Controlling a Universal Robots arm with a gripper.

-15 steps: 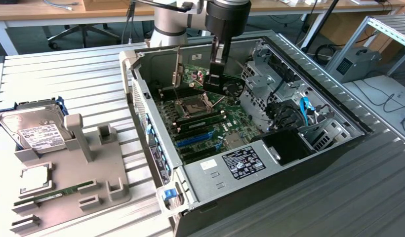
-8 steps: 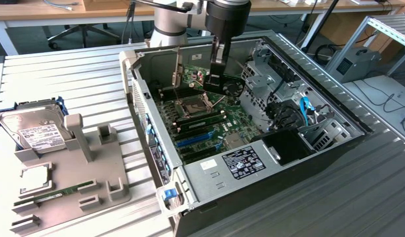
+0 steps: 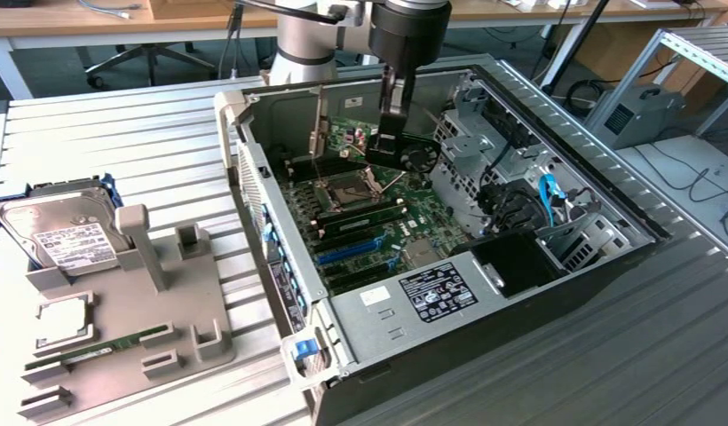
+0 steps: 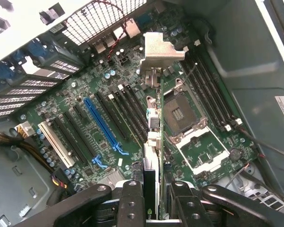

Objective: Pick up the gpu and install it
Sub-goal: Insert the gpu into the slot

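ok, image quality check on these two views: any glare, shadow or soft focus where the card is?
Exterior view: even room light; the gpu under the gripper is in the case's dim interior, with little detail. Wrist view: motherboard sharp and evenly lit; the gpu's silver bracket is bright but not blown out; the nearby fingers are dark and slightly soft.

Green motherboard [image 4: 132, 94] with a blue slot [image 4: 102, 124], silver-bracketed green gpu [image 4: 152, 142], grey ribbed table [image 3: 127, 151]
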